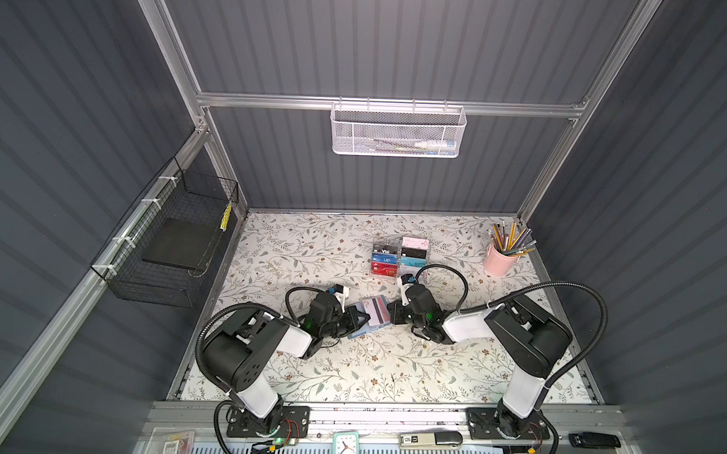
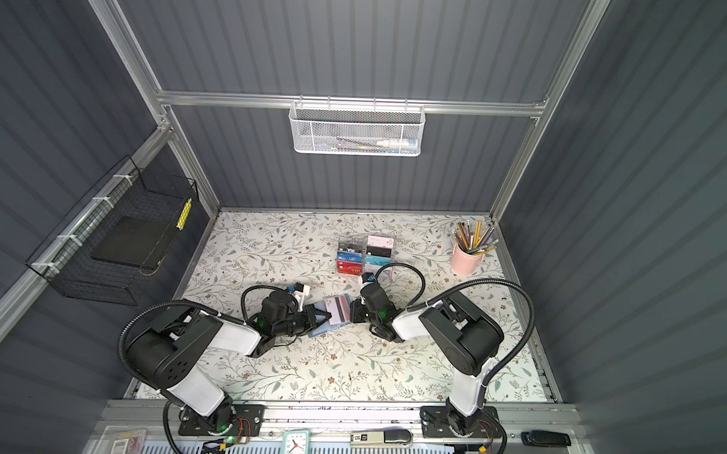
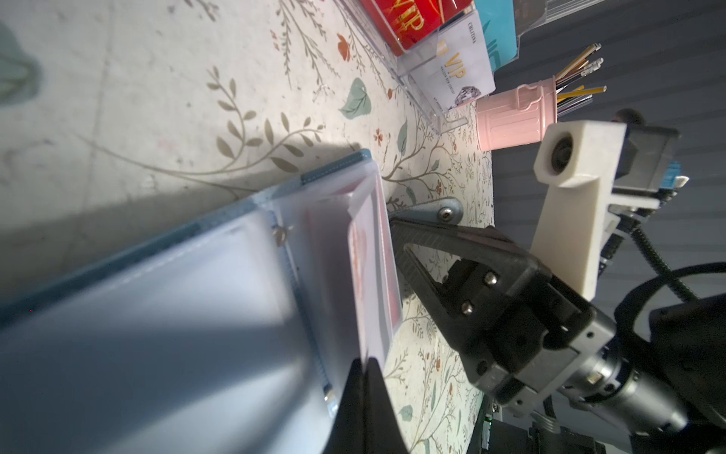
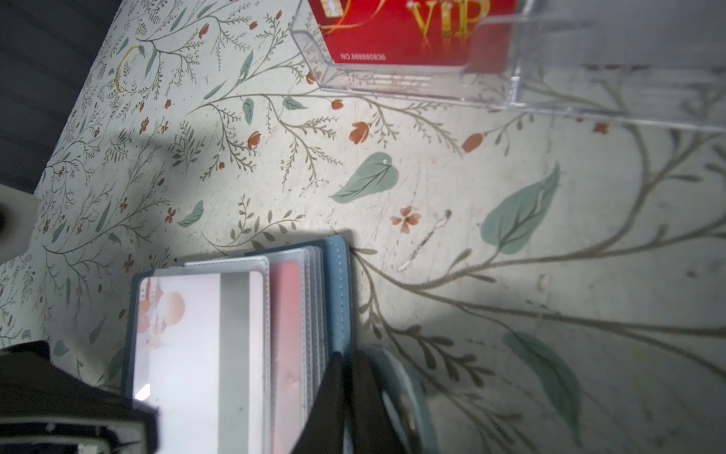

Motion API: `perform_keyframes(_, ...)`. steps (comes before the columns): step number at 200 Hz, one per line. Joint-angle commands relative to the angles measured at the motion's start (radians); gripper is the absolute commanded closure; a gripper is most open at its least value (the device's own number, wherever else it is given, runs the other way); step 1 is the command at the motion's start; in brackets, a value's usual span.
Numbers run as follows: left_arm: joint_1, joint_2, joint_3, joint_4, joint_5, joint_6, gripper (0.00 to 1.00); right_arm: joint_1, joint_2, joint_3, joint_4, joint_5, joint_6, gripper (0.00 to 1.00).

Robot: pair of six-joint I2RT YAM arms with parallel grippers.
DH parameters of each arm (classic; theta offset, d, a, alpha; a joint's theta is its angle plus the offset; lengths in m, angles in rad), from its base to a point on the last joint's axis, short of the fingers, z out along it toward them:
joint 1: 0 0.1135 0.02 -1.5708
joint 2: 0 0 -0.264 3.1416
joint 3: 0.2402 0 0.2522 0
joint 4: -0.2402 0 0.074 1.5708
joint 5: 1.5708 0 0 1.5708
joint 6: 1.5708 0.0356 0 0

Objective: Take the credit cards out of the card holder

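Mira: Where does the card holder [image 1: 364, 331] sit?

Joss: It lies open on the floral table [image 1: 311, 255], about the middle, between the two arms. Seen from it, the left gripper [image 3: 363, 363] is at 9 o'clock and the right gripper [image 4: 347, 361] is at 3 o'clock. The clear acrylic rack [image 4: 393, 80] stands apart at its 12 o'clock.

Mira: And the jaws?

Joss: Both pairs are together. The left pair pinches the white card [image 4: 176, 353] near its 8 o'clock corner. The right pair is clamped on the holder's blue cover, beside the closure tab [image 3: 428, 208].

Mira: Which way does that card lie?

Joss: It lies on top of the pages on the 9 o'clock side, at 3 o'clock from the left gripper. Its dark stripe and long axis run roughly 12 to 6, leaning a little toward 11 and 5. The red card [image 4: 286, 314] sits in a clear sleeve just at its 3 o'clock side.

Mira: So what does the next move turn on?

Joss: Probably on that opposition. The left arm is nearer the white card and has it, so it would draw away toward 9 o'clock while the right arm pins the holder at 3. These views do not show whether the card is free of its sleeve. If it is not, a pull across the long axis could drag the pages along.

Mira: Progress?

Joss: Early, by the look of it. No card lies loose on the table.
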Motion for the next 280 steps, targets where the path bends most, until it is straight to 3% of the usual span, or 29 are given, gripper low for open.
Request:
perform_keyframes(1, 0.008, -0.030, -0.007, -0.076, 0.001, 0.048, 1.00, 0.006, 0.054, -0.014, -0.139, -0.022, -0.003, 0.91)
perform_keyframes(96, 0.009, -0.023, -0.003, -0.090, 0.004, 0.060, 0.86, 0.005, 0.064, -0.021, -0.121, -0.029, 0.005, 0.91)
perform_keyframes(280, -0.011, 0.098, 0.012, 0.111, 0.021, -0.031, 0.81, 0.006, 0.083, -0.018, -0.106, -0.044, 0.011, 0.91)
